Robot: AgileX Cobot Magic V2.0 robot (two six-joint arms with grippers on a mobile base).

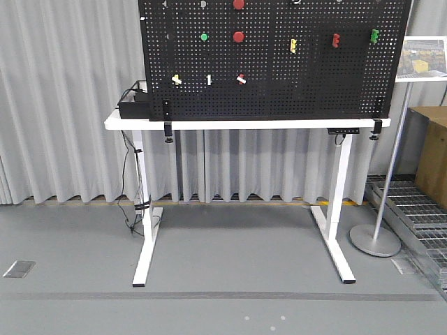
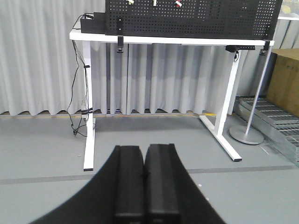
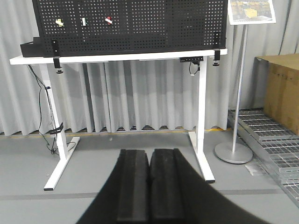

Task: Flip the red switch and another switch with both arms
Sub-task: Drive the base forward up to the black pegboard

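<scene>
A black pegboard [image 1: 279, 98] stands on a white table [image 1: 126, 123]. In its bottom row sits the red switch [image 1: 241, 79], a tiny toggle with a white lever; it also shows as the red switch [image 3: 108, 20] and, at the frame's top edge, the red switch [image 2: 178, 3]. The pale yellow switch [image 1: 176, 79] sits two places to its left, also seen as the yellow switch [image 3: 59, 22]. My left gripper [image 2: 144, 149] and right gripper [image 3: 149, 151] are both shut on nothing. Both are high over the floor, well short of the board.
Between the two toggles is a white toggle. Round red buttons [image 1: 239, 36] sit higher up. A black box [image 1: 133, 106] with cables is on the table's left. A sign stand [image 1: 375, 241], cardboard box [image 1: 433, 153] and metal grates [image 1: 419, 216] are at right.
</scene>
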